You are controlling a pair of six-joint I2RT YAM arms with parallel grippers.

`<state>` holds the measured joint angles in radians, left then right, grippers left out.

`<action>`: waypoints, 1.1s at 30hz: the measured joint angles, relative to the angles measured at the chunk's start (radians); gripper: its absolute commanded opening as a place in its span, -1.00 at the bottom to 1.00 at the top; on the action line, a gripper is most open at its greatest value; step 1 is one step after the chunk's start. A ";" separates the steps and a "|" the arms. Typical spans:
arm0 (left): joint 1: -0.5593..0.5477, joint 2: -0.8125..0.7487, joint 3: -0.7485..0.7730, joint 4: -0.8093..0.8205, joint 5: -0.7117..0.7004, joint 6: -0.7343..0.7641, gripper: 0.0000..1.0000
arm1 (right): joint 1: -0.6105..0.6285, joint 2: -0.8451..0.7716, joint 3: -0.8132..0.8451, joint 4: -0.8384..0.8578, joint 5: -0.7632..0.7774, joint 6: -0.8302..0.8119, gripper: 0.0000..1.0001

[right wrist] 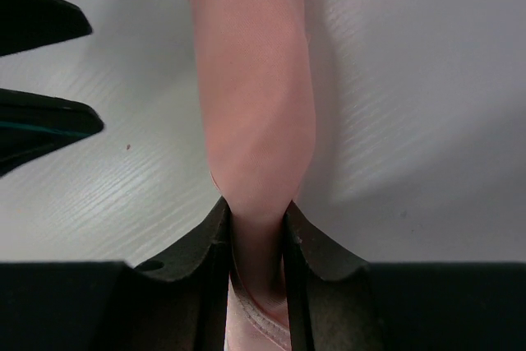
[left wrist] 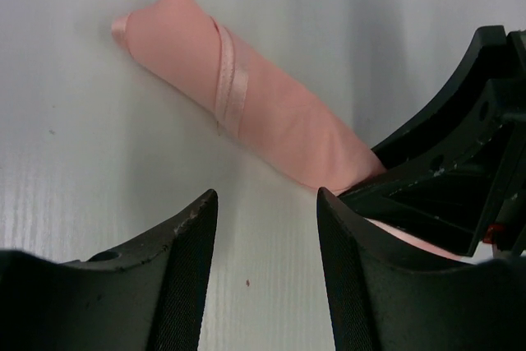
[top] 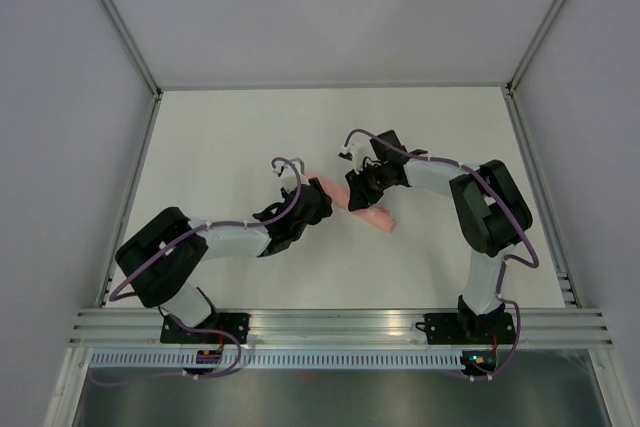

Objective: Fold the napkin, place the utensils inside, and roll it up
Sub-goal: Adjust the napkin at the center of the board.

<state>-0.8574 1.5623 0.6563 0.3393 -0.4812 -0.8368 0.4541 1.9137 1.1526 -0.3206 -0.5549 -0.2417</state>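
The napkin (top: 379, 218) is rolled into a tight pink tube and lies flat on the white worktop (top: 240, 137), near the middle, a little to the right. In the top view it runs on a diagonal, with one end toward the far left and the other end toward the near right.

The right tool (top: 358, 193) is closed on the napkin (right wrist: 255, 96). In the right wrist view its two fingers (right wrist: 215, 240) press the roll from both sides, and the cloth is squeezed narrow between them (right wrist: 256, 210). The rest of the roll goes straight away from this tool on the worktop (right wrist: 419, 104).

The left tool (top: 312, 203) is open and holds nothing. In the left wrist view its fingers (left wrist: 193, 228) stand apart, and between them (left wrist: 267, 200) only bare worktop (left wrist: 82, 170) is seen. The napkin (left wrist: 246, 113) lies just beyond the fingertips, not touching them. A shiny hem band (left wrist: 230, 80) goes once across the roll, near its free end. Near the middle of the roll the black right tool (left wrist: 460, 178) covers the cloth.

The two tools are close to each other, one on each side of the roll.
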 measured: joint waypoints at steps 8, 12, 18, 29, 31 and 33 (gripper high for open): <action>0.016 0.134 0.119 -0.021 -0.010 -0.050 0.15 | -0.001 0.023 0.011 0.029 -0.036 0.074 -0.88; 0.021 0.169 0.142 -0.047 -0.011 -0.073 0.14 | -0.003 0.032 0.019 0.030 -0.052 0.093 -0.88; 0.034 0.199 0.169 -0.088 -0.014 -0.091 0.14 | -0.005 0.034 0.020 0.031 -0.055 0.101 -0.71; 0.056 0.247 0.205 -0.099 -0.009 -0.122 0.09 | 0.000 0.015 0.013 0.028 -0.026 0.077 -0.09; 0.058 0.251 0.208 -0.098 -0.007 -0.126 0.09 | 0.003 0.003 0.011 0.014 -0.014 0.060 -0.01; 0.063 0.254 0.212 -0.098 -0.006 -0.128 0.09 | 0.003 -0.008 0.010 -0.005 -0.003 0.043 0.06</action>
<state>-0.7948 1.8164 0.8680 0.2413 -0.4873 -0.9649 0.4572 1.9057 1.1622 -0.3252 -0.5575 -0.1989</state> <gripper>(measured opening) 0.546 0.497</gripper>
